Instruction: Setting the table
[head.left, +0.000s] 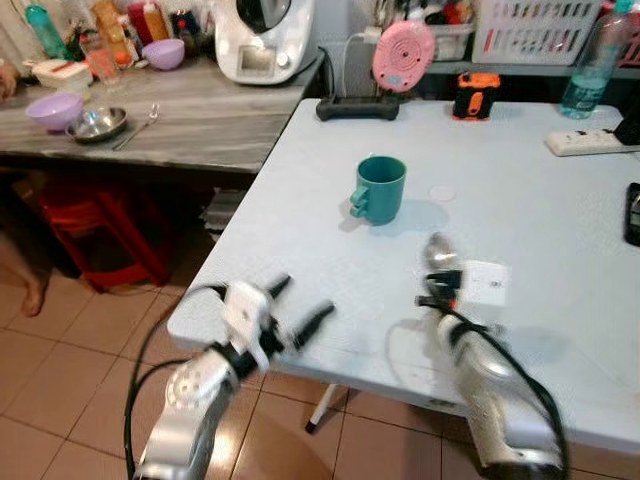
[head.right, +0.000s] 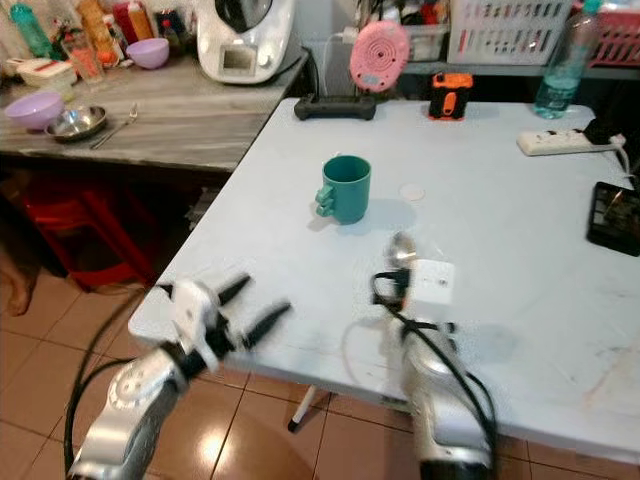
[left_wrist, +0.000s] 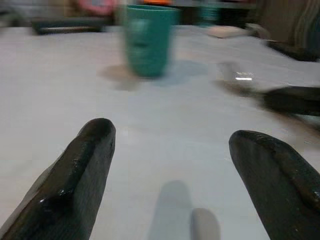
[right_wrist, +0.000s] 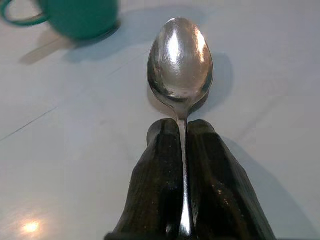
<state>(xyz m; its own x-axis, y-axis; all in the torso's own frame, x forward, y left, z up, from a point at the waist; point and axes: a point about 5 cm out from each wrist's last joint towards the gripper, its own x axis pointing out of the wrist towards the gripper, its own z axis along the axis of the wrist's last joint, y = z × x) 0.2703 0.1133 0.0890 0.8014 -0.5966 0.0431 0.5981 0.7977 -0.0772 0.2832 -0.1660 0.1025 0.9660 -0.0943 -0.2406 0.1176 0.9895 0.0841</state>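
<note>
The white table (head.left: 520, 200) carries a green mug (head.left: 379, 188) near its centre. The left gripper (head.left: 296, 306) hovers over the table's near edge, on the mug's near-left side, fingers (left_wrist: 75, 175) spread apart and holding nothing. The right gripper (right_wrist: 182, 135), on the mug's near-right side, is clamped on the handle of a metal spoon (right_wrist: 180, 62), whose bowl points toward the mug.

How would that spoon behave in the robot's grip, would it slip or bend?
The spoon looks like polished metal, so it is probably stiff and unlikely to bend. Its shiny, thin handle is pinched between the right gripper's black fingers, so it might slip or swivel if jolted. It seems light; laid on the table by the mug, it may rock on its bowl.
</note>
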